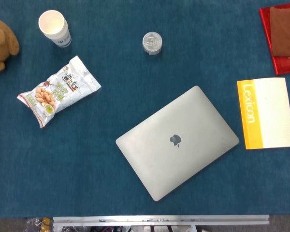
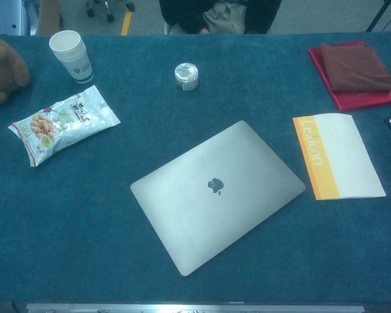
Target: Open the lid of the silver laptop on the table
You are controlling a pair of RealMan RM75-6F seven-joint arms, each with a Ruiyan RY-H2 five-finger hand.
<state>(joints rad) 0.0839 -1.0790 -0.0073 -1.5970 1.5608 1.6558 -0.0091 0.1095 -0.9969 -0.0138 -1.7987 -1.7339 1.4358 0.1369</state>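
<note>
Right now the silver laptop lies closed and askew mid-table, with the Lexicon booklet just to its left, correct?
Not quite. The silver laptop does lie closed and askew, but the Lexicon booklet sits to its right, not its left. The head view shows this, and the chest view agrees.

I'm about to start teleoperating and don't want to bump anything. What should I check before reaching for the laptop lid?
1. Lid state: silver laptop closed, lying flat, turned at an angle on the table: ok.
2. Nothing on the lid: ok.
3. Lexicon booklet lies beside the laptop's right corner, apart from it: ok.
4. Snack bag, paper cup and small jar lie apart from it: ok.
5. Hands: neither in view: cannot tell.
6. Which edge opens: cannot tell.
</note>
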